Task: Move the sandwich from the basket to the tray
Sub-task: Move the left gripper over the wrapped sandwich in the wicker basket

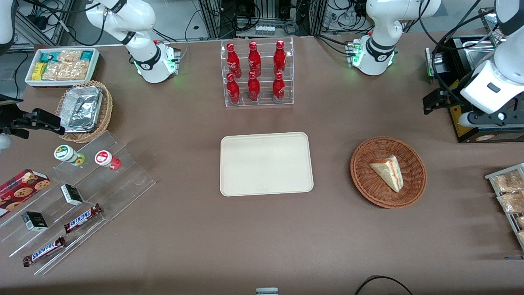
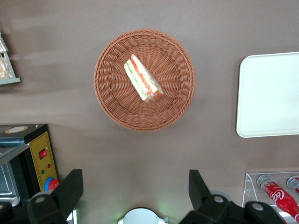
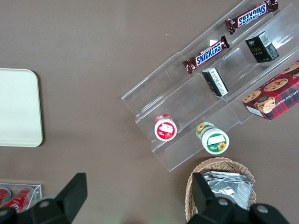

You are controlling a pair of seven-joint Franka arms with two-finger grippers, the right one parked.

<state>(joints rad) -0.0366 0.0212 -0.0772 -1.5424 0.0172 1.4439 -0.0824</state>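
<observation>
The tray (image 1: 266, 164) lies bare at mid-table; beside it, toward the working arm's end, the basket (image 1: 388, 172) holds the sandwich (image 1: 388, 172). The wedge lies flat, its long axis slanting, one tip toward the front camera. The gripper (image 2: 135, 189) hovers high, jaws wide and empty. The reach looks unstarted: next, descend over the basket and align with the wedge.

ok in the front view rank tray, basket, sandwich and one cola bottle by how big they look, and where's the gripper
1. tray
2. basket
3. sandwich
4. cola bottle

The gripper hangs open above the bare table beside the basket.
</observation>
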